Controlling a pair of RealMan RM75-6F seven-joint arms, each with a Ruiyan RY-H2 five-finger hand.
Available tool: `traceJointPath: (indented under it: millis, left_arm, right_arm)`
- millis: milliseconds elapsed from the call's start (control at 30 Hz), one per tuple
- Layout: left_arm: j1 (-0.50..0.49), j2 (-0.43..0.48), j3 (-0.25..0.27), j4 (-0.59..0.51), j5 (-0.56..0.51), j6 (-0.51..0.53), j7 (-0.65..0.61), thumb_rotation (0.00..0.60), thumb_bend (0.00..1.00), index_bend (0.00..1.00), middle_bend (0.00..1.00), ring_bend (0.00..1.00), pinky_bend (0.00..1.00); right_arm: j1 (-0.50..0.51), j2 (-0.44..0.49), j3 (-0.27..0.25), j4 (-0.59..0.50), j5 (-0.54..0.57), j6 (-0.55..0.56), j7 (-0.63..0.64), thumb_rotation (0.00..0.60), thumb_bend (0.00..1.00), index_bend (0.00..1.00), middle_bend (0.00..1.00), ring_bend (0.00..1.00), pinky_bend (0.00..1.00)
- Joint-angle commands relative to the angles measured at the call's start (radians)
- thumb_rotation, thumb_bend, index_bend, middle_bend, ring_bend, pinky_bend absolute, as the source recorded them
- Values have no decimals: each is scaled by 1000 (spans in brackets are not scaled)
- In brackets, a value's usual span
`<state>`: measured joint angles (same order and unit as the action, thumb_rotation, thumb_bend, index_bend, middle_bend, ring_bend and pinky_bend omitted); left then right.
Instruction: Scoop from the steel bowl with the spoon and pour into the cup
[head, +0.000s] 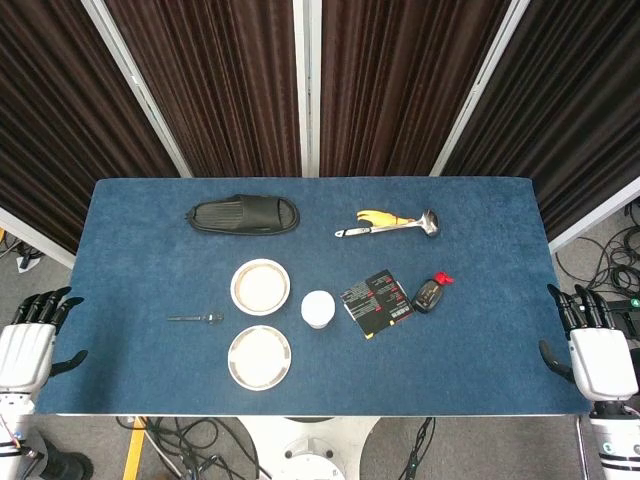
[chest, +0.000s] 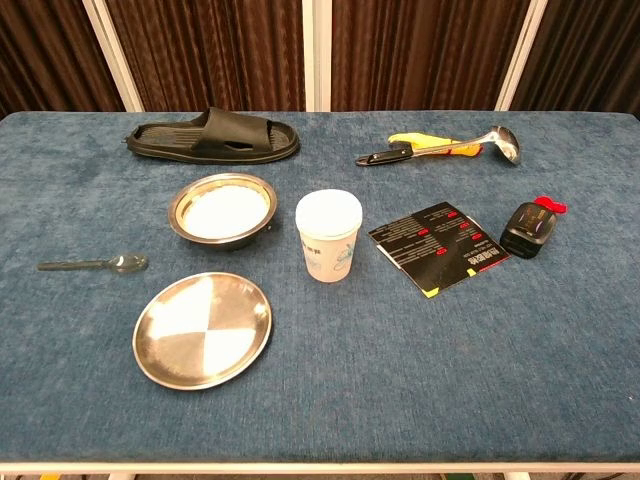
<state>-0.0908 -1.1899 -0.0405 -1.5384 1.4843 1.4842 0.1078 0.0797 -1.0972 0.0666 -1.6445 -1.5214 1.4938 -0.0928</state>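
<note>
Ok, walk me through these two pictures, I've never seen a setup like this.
Both cameras sit on the robot: the head view looks straight down, the chest view looks across the blue table. At the table's near corners wait the left robot hand and the right robot hand, both open and holding nothing. On the table lie a small spoon, a steel bowl, a flat steel plate, a white cup, a black slipper, a ladle, a black packet and a small black bottle.

Left hand, right hand, white-cased palms, black fingers
</note>
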Motion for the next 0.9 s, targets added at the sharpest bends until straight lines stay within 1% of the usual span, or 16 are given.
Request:
traceJointPath:
  millis: [33, 400, 567, 600, 667, 800, 833, 900]
  left_arm:
    - [-2, -2, 1, -3, -1, -4, 4, 600, 119, 296, 246, 174, 156]
    - [-17, 3, -4, -24, 0, -21, 19, 600, 118, 296, 246, 174, 157]
    - [-60, 18, -28, -41, -15, -75, -4, 600, 116, 296, 247, 174, 156]
    - [-70, 22, -32, -41, -18, -90, -11, 600, 115, 296, 255, 176, 156]
    - [-97, 22, -46, -29, -26, -122, -16, 600, 124, 314, 312, 221, 156]
    - [-154, -10, -73, 9, -48, -192, -58, 600, 172, 377, 401, 279, 169]
    - [-169, -20, -78, 20, -57, -215, -67, 600, 187, 389, 420, 302, 186]
    - [-204, -43, -85, 45, -71, -269, -82, 600, 217, 401, 465, 362, 270]
  right_arm:
    - [3, 2, -1, -1, 0, -6, 6, 600, 252, 0, 175, 2, 75]
    - [4, 4, 4, 12, -7, 6, 24, 600, 251, 0, 175, 2, 76]
    - [16, 11, 21, 16, -9, 11, 14, 600, 251, 0, 175, 2, 76]
    - [18, 14, 24, 15, -10, 12, 11, 600, 251, 0, 175, 2, 76]
    - [21, 18, 31, 11, -8, 16, 2, 600, 251, 0, 175, 2, 76]
    - [24, 20, 36, 8, -7, 18, 0, 600, 251, 0, 175, 2, 75]
    - [25, 20, 36, 8, -6, 17, 1, 600, 251, 0, 175, 2, 75]
    - [26, 22, 36, 8, -5, 14, 4, 600, 250, 0, 175, 2, 76]
